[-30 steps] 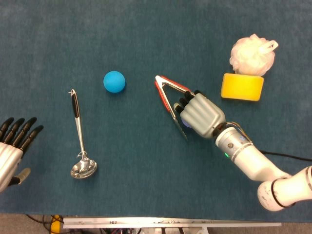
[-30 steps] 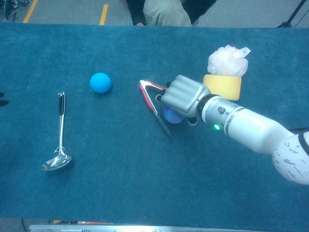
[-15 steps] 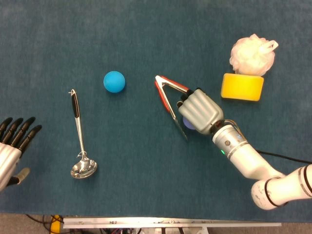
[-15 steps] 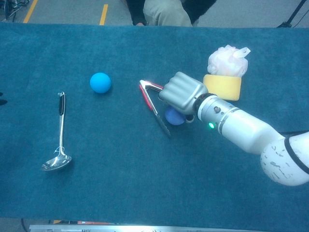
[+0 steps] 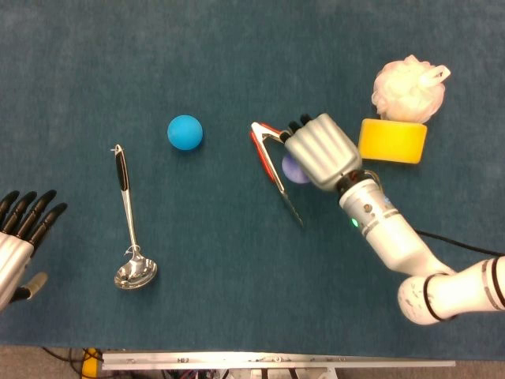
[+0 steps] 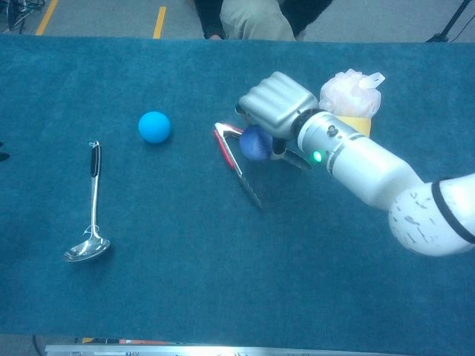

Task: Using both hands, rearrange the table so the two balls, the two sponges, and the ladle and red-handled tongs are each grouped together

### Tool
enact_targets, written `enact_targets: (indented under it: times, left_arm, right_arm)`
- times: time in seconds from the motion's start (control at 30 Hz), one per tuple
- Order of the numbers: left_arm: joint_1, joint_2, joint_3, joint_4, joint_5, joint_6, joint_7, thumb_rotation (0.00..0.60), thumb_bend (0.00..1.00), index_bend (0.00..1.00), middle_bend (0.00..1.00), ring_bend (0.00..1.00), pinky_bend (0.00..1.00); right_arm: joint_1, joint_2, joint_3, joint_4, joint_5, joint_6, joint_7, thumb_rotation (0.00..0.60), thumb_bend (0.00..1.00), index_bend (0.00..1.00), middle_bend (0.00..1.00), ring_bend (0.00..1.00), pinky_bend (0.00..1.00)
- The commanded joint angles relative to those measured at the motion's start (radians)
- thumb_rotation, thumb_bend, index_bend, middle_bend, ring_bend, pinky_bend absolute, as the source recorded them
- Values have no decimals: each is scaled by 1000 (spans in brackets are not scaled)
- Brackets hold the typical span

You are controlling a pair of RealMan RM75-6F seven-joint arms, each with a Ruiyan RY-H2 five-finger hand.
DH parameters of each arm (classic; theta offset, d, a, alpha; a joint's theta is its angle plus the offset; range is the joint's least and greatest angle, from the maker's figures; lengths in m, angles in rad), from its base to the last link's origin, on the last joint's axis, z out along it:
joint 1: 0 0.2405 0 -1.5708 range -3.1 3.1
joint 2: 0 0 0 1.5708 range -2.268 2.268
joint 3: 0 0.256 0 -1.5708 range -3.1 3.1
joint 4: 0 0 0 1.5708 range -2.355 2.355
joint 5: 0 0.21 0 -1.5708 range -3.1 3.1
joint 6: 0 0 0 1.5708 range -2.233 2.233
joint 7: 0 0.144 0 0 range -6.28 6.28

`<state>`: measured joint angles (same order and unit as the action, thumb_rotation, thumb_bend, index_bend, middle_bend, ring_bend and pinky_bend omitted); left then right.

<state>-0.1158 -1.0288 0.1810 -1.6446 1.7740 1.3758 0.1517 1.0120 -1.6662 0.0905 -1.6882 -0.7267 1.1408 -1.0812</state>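
Note:
My right hand grips a dark blue ball from above and holds it lifted over the red-handled tongs, which lie spread on the cloth. A light blue ball sits left of the tongs. The ladle lies further left, bowl toward the near edge. A yellow sponge and a white mesh sponge sit together at the right. My left hand is at the lower left edge, fingers extended and holding nothing. In the chest view the right hand hides part of the yellow sponge.
A teal cloth covers the whole table. A person's legs show beyond the far edge in the chest view. The right forearm stretches across the near right part of the table.
My right hand has closed around the dark blue ball and lifted it, moving up and away from the near edge over the tongs. The left hand has stayed put.

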Motion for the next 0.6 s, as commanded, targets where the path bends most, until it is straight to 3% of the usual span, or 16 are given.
enact_targets:
  times: [0.03,0.37,0.6]
  left_arm:
    - [1,2,0,-2,0,0,2,600,223,0,0,0,34]
    - [3,13,1,-20,1,0,19,600,223,0,0,0,34]
    - [7,16,2,-24,2,3,21,600,223,0,0,0,34]
  right_arm:
    - [14,-21,25,15,17,-4,7,600,54,538,423,372,597]
    - [91,-105,82,26,90,23,-93,600,52,538,422,370,597]
    - [155,-195,80,79,147,66,-218,600,53,538,401,330,548]
